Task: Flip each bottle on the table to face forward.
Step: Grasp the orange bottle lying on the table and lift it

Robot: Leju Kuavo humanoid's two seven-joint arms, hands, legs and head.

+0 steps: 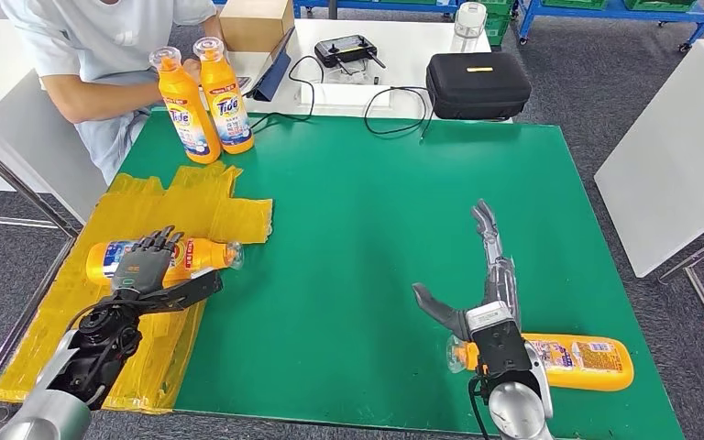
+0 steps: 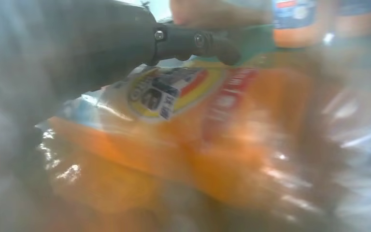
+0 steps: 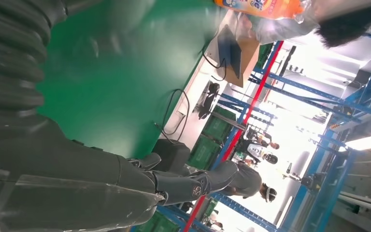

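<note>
Open hand over lying bottle (image 1: 188, 257), label (image 2: 174, 94) visible wrist-side

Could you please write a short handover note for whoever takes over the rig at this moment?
Left hand: fingers draped over the lying bottle on the yellow sheet; it is not gripping yet.
Right hand: open, fingers extended above the green mat, holding nothing.
A second lying bottle sits near the mat's front edge, beside the right wrist.
Two upright bottles stand at the far left corner, labels facing the camera, by a seated person.
Done: apparently those two. Left: both lying bottles.
</note>
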